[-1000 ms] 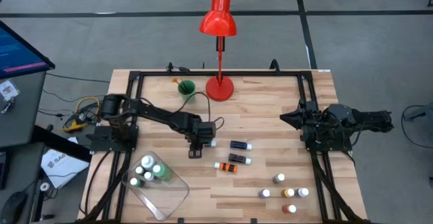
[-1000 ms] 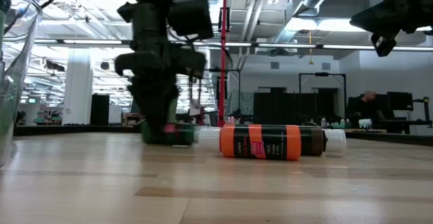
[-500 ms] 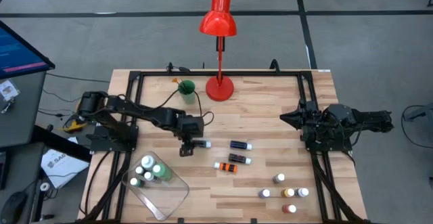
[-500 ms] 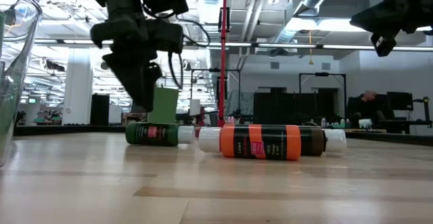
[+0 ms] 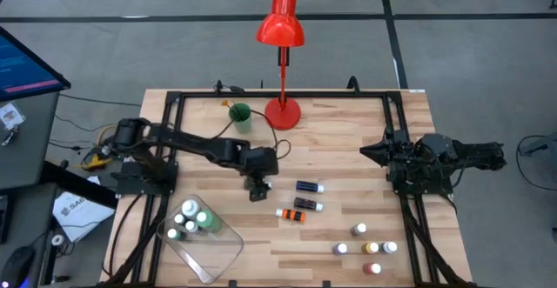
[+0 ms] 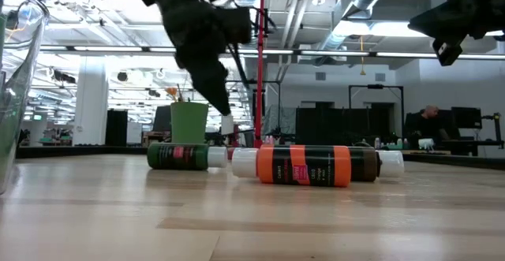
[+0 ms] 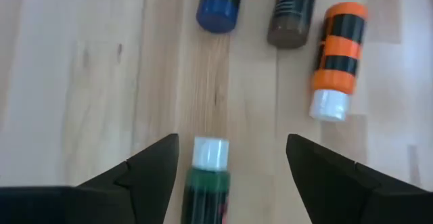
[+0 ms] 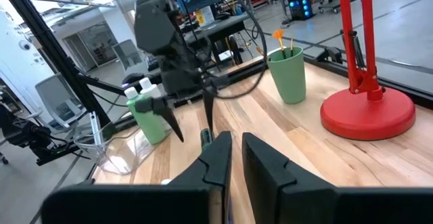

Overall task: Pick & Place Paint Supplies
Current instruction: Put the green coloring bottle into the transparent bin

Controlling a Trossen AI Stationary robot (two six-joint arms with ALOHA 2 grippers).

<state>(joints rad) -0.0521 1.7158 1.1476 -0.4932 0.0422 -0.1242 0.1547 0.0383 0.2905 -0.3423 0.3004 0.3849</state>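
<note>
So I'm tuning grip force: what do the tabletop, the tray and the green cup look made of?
Tabletop: pale wood strips, satin finish, grain and joints visible. Tray: clear, glossy, probably plastic; the wood shows through. Green cup: matte, opaque, likely plastic, though the look leaves that open.
</note>
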